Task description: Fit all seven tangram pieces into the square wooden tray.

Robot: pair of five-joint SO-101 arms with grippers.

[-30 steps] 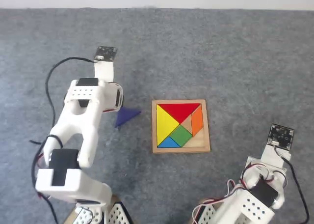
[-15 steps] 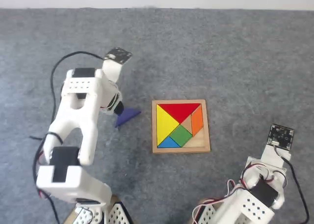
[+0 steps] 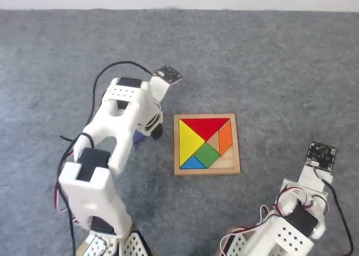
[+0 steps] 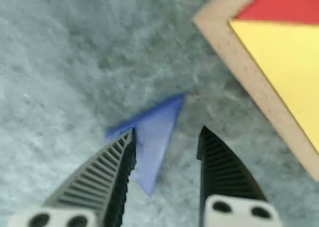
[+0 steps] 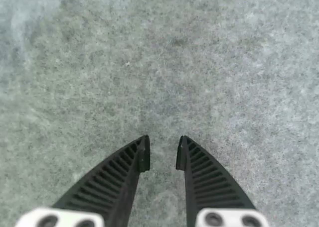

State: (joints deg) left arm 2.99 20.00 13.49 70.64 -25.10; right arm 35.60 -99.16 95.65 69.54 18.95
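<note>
Stiffness and low weight seemed likely in the blue triangular wooden piece [image 4: 149, 137], which lay flat on the grey felt-covered table [image 3: 269, 59] just beside the square wooden tray [image 3: 177, 149], apart from its rim. Thin and flat, it offered only its edges, and a pinch across two slanting sides might have squeezed it out, so its broad middle looked safer. The left gripper [image 4: 167, 135] hovered over it, fingers spread, one above the piece's edge, the other past it, nothing pinched. Coloured pieces [image 3: 190, 139] filled most of the tray, with bare wood at the corner nearest the right arm. The tray's raised rim stood off to the side. The right gripper [image 5: 163, 140] hung well apart from the tray, fingers nearly together with a narrow gap, holding nothing.
</note>
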